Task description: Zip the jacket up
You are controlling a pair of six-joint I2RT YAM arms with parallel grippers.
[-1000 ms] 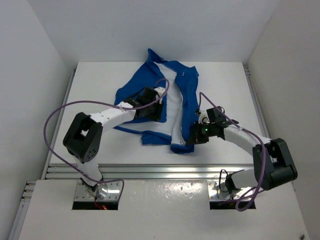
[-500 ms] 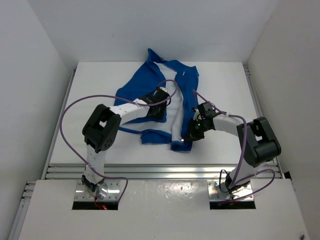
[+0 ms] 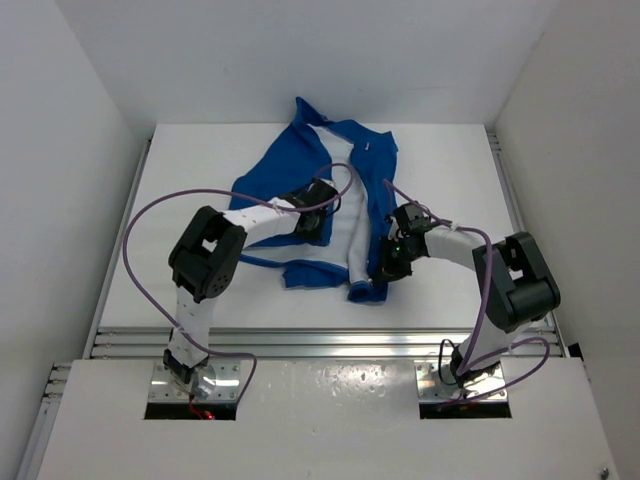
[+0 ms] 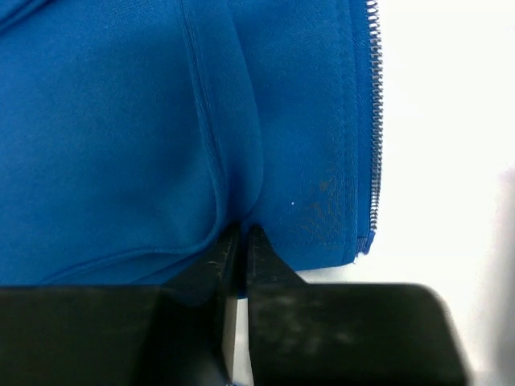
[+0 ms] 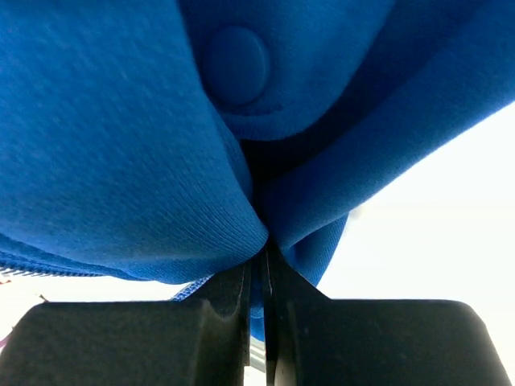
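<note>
Now, from above, the jacket (image 3: 290,170) lies open, long way pointing away from you. Your left gripper (image 3: 318,222) pinches its left flap, your right gripper (image 3: 385,268) its right flap, nearer the hem. Left wrist: zipper teeth (image 4: 373,121) just right of the pinch. Right wrist: blue fold squeezed.

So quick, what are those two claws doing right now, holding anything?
Left gripper: closed, pinching a fold of the jacket.
Right gripper: closed, pinching the jacket too.
</note>
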